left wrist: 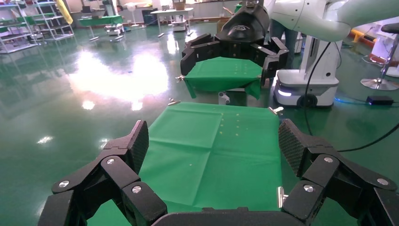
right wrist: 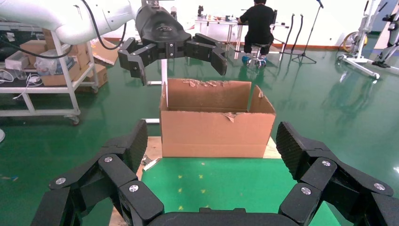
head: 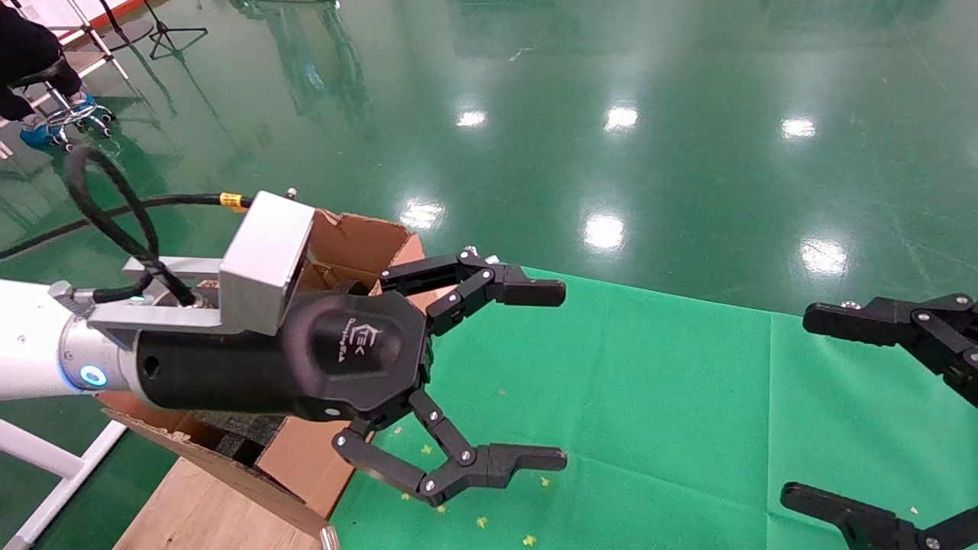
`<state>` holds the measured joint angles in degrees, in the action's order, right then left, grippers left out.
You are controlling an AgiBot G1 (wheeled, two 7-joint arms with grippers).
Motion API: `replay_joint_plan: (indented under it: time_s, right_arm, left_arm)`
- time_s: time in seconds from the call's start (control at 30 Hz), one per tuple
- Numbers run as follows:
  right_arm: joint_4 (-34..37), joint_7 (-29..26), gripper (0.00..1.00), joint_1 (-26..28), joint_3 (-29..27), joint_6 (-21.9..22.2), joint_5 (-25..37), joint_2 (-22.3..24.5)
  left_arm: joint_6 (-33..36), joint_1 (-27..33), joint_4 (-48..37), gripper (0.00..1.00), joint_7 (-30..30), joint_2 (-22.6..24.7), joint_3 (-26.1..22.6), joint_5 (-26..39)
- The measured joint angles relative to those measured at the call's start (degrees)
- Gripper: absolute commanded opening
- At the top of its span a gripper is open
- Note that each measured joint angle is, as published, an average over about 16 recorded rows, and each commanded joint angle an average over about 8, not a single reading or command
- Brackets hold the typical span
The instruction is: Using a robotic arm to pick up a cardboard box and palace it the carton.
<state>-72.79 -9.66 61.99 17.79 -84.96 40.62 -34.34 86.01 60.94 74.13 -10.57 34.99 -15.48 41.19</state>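
My left gripper, black on the white-and-silver robotic arm, hangs open and empty above the green cloth, just beside the carton's near wall. The carton is a large brown box with ragged flaps and black foam inside; the arm hides most of it. The right wrist view shows the carton whole, with the left gripper above it. My right gripper is open and empty at the right edge. Both wrist views show nothing held between the left gripper's and right gripper's own fingers. The small taped cardboard box is out of view.
A green cloth covers the table. The carton stands on a wooden board at the table's left end. A person sits on a stool far back left. A shelf cart stands beyond the carton. Glossy green floor lies around.
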Motion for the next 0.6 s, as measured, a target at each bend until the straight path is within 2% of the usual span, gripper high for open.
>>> replay_joint_plan:
  time_s: [0.6]
  right_arm:
    - [0.0, 0.0, 1.00, 0.0, 0.0, 0.0, 0.0, 0.0]
  left_arm:
    - [-0.3, 0.5, -0.4, 1.00, -0.1, 0.0, -0.4, 0.5]
